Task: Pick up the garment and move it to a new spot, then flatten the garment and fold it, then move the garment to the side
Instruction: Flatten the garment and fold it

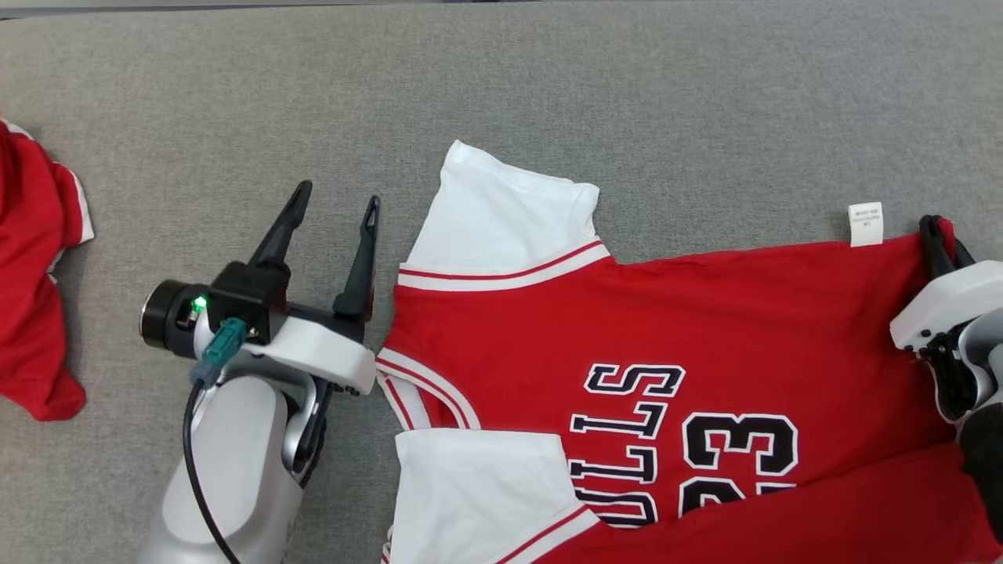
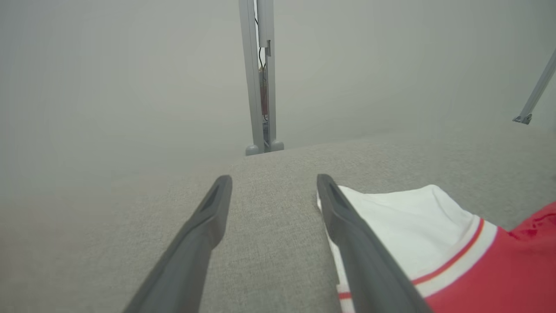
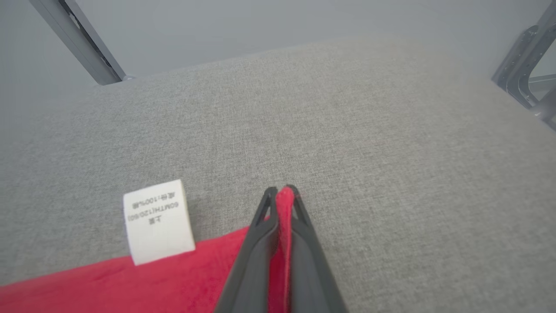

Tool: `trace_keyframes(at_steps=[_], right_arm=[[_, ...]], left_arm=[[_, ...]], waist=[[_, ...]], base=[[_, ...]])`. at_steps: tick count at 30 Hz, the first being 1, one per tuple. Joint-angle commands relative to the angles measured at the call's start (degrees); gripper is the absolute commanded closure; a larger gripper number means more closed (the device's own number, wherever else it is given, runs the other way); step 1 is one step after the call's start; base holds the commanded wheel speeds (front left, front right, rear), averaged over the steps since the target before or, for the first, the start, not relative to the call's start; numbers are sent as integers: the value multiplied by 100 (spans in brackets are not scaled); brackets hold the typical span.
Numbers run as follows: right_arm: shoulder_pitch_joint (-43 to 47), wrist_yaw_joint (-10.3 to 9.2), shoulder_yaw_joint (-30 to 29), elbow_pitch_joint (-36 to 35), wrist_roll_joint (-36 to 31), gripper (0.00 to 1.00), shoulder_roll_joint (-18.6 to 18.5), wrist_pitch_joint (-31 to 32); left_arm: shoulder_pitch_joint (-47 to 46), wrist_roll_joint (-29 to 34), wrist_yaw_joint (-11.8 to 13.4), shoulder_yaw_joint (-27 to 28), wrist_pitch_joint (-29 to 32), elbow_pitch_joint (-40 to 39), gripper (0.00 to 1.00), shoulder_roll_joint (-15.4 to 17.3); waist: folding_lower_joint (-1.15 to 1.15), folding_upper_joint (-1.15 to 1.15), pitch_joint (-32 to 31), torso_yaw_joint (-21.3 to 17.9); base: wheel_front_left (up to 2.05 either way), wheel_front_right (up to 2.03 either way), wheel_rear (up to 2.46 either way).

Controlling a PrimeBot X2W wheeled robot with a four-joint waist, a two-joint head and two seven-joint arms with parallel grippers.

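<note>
Specimen: a red jersey (image 1: 666,313) with white sleeves and a printed 23, lying mostly flat on the grey cloth-covered desk (image 1: 548,78), neck end toward the robot's left, hem end toward its right. A red flap is turned over the lower part of the print. Judged light, limp and not fragile. It will sag and drag from any single hold, so paired holds on opposite ends suit it best. The right hand (image 3: 280,191) is clamped on the far hem corner, a ridge of red cloth pinched between its fingers, just beside the care label (image 3: 158,221). The left hand (image 1: 337,196) has its fingers apart and holds nothing. It sits beside the collar, one finger at the edge of the upper white sleeve (image 1: 501,211). A likely matching hold is the shoulder seam or collar trim, where the doubled cloth should slip less. Room: bare desk beyond the jersey and between the two garments. A second red garment (image 1: 35,274) lies well apart at the far left. The far desk edge, with metal posts behind it, bounds any push away.
</note>
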Motion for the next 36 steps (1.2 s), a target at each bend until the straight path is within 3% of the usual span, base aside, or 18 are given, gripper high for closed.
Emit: trace_keyframes(at_steps=[1, 8, 14, 35, 36], right_arm=[[-77, -1, 14, -129, 38, 100, 32, -50], [-169, -1, 177, -316, 34, 100, 204, -47], [-297, -1, 298, -308, 71, 100, 310, -48], [-414, -1, 496, -236, 199, 100, 450, -36], [-422, -1, 511, -233, 208, 100, 447, -36]], left_arm=[[-228, -4, -72, 12, -3, 142, 0, 38], [-1291, -67, -328, -388, 159, 1493, 0, 106], [-2198, -257, -383, -697, 501, 2548, 0, 103], [-3528, -411, -389, -1568, 544, 4532, 0, 25], [-3557, -466, -389, -1606, 512, 4619, 51, 21]], waist=[[0, 0, 85, -108], [0, 0, 251, -382], [0, 0, 378, -544], [0, 0, 598, -726], [0, 0, 609, -730]], base=[[0, 0, 0], [0, 0, 0], [0, 0, 0], [0, 0, 0], [0, 0, 0]])
